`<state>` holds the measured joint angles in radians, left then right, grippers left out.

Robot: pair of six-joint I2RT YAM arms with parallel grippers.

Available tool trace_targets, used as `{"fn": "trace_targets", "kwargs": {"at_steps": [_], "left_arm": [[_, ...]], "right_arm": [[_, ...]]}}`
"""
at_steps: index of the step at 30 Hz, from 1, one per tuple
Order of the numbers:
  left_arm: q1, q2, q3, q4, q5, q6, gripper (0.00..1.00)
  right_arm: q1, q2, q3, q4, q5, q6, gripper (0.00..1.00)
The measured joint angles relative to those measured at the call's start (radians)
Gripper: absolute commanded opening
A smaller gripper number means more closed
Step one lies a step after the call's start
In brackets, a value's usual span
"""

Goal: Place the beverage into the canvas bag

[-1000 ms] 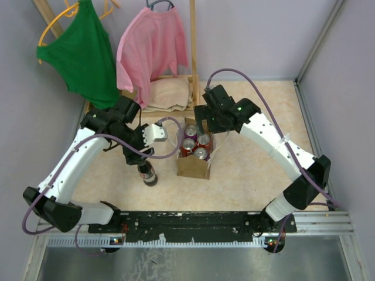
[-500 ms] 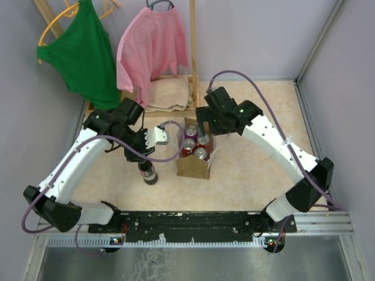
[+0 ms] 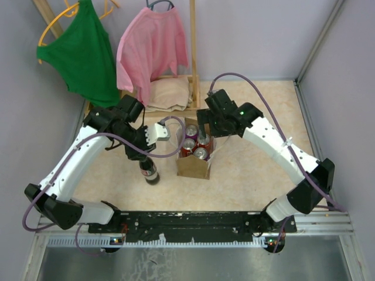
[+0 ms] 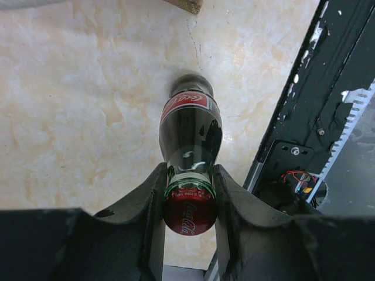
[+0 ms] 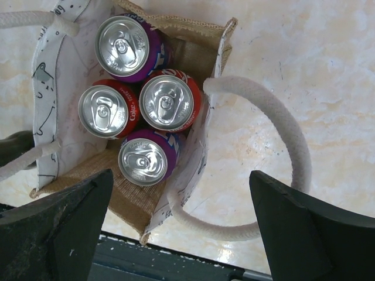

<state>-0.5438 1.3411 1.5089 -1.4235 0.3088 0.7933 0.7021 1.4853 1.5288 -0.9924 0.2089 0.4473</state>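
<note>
Left claw (image 4: 188, 178) was seen pinching the neck of the cola bottle (image 4: 190, 126) just under its red cap, with one finger pressed to each side. In the overhead view the bottle (image 3: 150, 174) was found left of centre, apparently upright on the tabletop (image 3: 246, 170). Whether its base had been raised off the surface could not be told.

Just to the right of it, near the centre of that view, the canvas bag (image 3: 192, 167) was standing open. Four cans (image 5: 167, 102) were packed inside it, two purple and two red, grouped toward the upper part of the right wrist view. A strip of bare lining was left along the bag's (image 5: 126, 199) left and lower sides. One white rope handle (image 5: 287, 134) was looped out to the right of the bag.

Right claw (image 5: 180, 175) was held above the bag's mouth with its fingers spread wide and nothing between them.

The step in hand was judged to be the pick-up: the grip had been made but the carry had not yet begun. For the next move, a lift high enough to clear the bag's rim would be called for. A short carry rightward in the overhead view would follow, then a lowering into the gap beside the cans. The right claw over the opening might need to be kept out of the bottle's path.
</note>
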Motion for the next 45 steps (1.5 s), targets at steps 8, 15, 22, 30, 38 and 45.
{"fn": "trace_targets", "kwargs": {"at_steps": [8,15,22,30,38,45], "left_arm": [[0.0,0.0,0.02,0.014,-0.006,-0.02,0.0],[0.0,0.0,0.032,0.024,-0.02,-0.045,0.0],[0.0,0.013,0.09,0.063,-0.046,-0.085,0.0],[0.0,0.04,0.116,0.131,-0.097,-0.137,0.0],[0.0,0.101,0.181,0.174,-0.158,-0.205,0.0],[0.001,0.185,0.29,0.239,-0.213,-0.246,0.0]], "right_arm": [[0.0,-0.003,-0.013,0.005,0.0,0.0,0.99],[0.0,-0.004,-0.013,0.005,0.0,0.0,0.99],[0.0,-0.004,-0.013,0.005,0.0,0.0,0.99],[0.0,-0.005,-0.018,0.009,-0.001,0.0,0.99],[0.0,-0.006,-0.032,0.019,-0.005,0.0,0.99],[0.0,-0.014,-0.051,0.026,-0.016,0.0,0.99]]}}
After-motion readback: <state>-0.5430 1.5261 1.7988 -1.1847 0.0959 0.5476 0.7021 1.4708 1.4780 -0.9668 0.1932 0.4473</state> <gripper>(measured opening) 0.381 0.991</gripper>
